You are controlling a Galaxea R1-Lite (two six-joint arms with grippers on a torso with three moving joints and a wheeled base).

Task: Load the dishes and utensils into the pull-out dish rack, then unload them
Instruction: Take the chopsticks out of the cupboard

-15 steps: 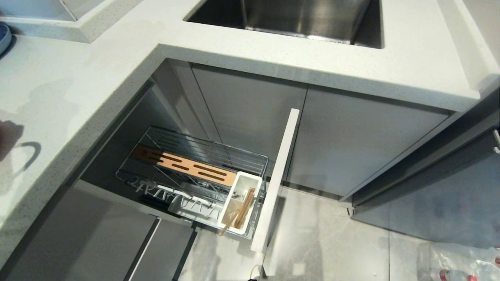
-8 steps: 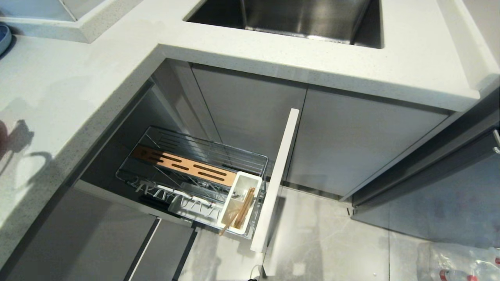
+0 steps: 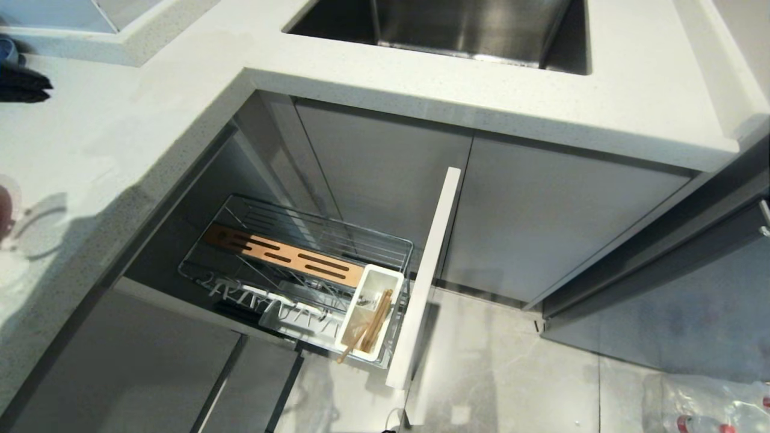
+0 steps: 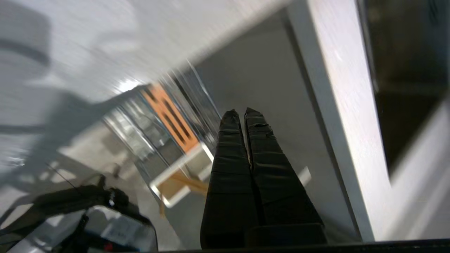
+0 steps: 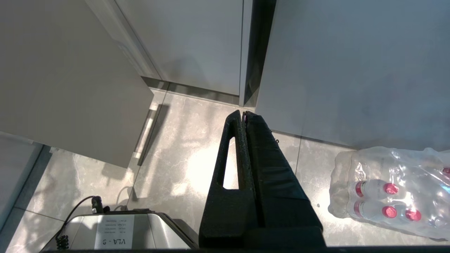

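- The thin light wooden chopsticks (image 3: pixel 368 325) are seen slanted in the white plastic caddy (image 3: pixel 385 279), their long axis leaning toward the floor-side end.
- The left gripper (image 4: pixel 242 113), jaws closed on nothing, is held above the countertop and nearer than the right gripper (image 5: pixel 243 113), likewise closed.

Countertop (image 3: pixel 150 120): pale grey-white, finely speckled. Sink (image 3: pixel 457 27): brushed steel grey. Cabinet doors (image 3: pixel 541 222): plain matte grey. Pull-out dish rack (image 3: pixel 240 240): chrome wire, front panel (image 3: pixel 424 276) pale grey-white. Slotted insert (image 3: pixel 283 257), at 10 o'clock from the caddy: orange-brown wood with dark slots. Utensil caddy (image 3: pixel 370 313): white plastic. Chopsticks (image 3: pixel 373 328): light tan wood. Floor (image 3: pixel 511 373): grey marbled tile. Left gripper (image 4: pixel 242 114) and right gripper (image 5: pixel 243 113): black. Bottle pack (image 5: pixel 390 191): clear wrap, red caps.
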